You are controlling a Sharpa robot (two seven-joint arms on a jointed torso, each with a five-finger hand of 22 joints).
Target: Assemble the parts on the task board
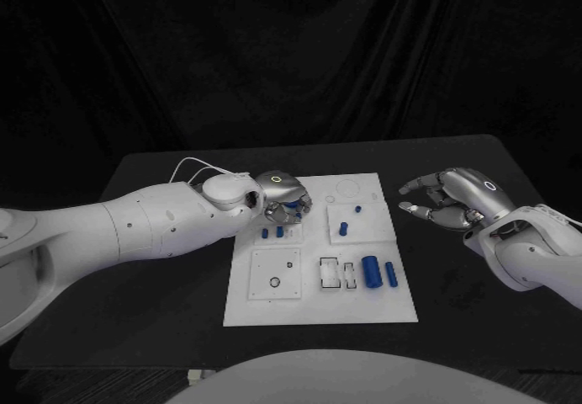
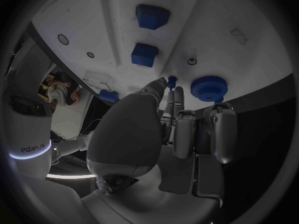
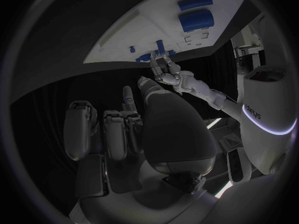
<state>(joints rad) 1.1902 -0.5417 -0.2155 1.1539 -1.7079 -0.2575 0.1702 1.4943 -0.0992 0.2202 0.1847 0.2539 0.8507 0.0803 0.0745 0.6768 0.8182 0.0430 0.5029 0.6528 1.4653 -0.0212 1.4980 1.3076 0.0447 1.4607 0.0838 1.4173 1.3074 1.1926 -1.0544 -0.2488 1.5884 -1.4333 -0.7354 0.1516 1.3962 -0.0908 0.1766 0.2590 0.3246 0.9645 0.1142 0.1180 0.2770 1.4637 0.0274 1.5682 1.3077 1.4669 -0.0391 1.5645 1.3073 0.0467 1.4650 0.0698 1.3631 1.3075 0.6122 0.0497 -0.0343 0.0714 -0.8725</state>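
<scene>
**Left robot hand is closing on a peg over the board**

One white task board (image 1: 364, 305) lies mid-frame on the worktop (image 1: 145, 320). Left robot hand (image 1: 284, 202) at its upper left is closing on one small blue peg (image 2: 171, 81). Two large blue parts (image 1: 379, 273) lie lower right. Right robot hand (image 1: 452, 199) hovers released, right of board

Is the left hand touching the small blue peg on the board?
Touching: in the left wrist view, the left hand has its fingertips at the small blue peg, not yet closed on it.
</scene>
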